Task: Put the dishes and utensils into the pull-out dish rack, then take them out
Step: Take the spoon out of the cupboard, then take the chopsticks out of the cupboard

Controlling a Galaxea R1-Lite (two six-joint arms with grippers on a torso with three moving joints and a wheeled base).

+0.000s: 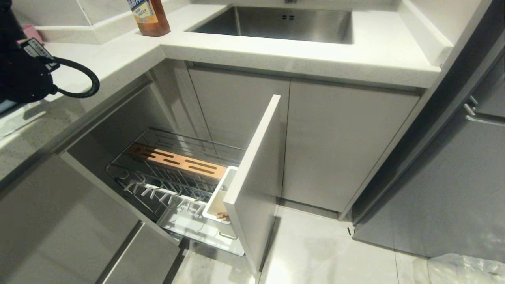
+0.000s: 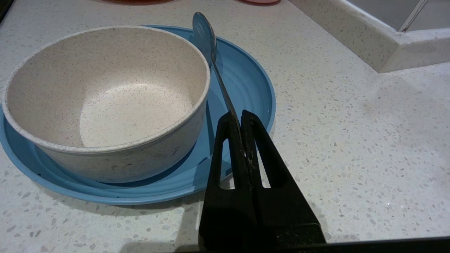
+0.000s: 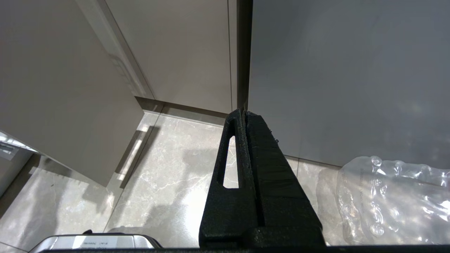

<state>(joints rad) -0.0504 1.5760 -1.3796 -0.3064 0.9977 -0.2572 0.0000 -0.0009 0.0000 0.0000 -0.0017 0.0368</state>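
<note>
On the speckled countertop [image 2: 351,140] stands the light-blue plate [image 2: 246,80] with the cream speckled bowl [image 2: 105,88] inside it. My left gripper [image 2: 240,114] is shut on the handle of the metal spoon [image 2: 204,33], whose round end points over the plate's far rim beside the bowl. In the head view only the left arm [image 1: 23,71] shows, above the counter at far left. The pull-out dish rack [image 1: 173,185] stands drawn out, with its wooden strip [image 1: 177,159] and white cup [image 1: 219,197]. Light-wood chopstick ends [image 1: 223,215] show in the cup. My right gripper [image 3: 244,112] hangs shut and empty above the floor.
The rack's pale grey drawer front [image 1: 256,177] juts into the aisle. An amber bottle [image 1: 149,15] and a steel sink [image 1: 284,23] sit on the counter at the back. A clear plastic bag [image 1: 461,268] lies on the floor at right, next to a grey appliance [image 1: 453,189].
</note>
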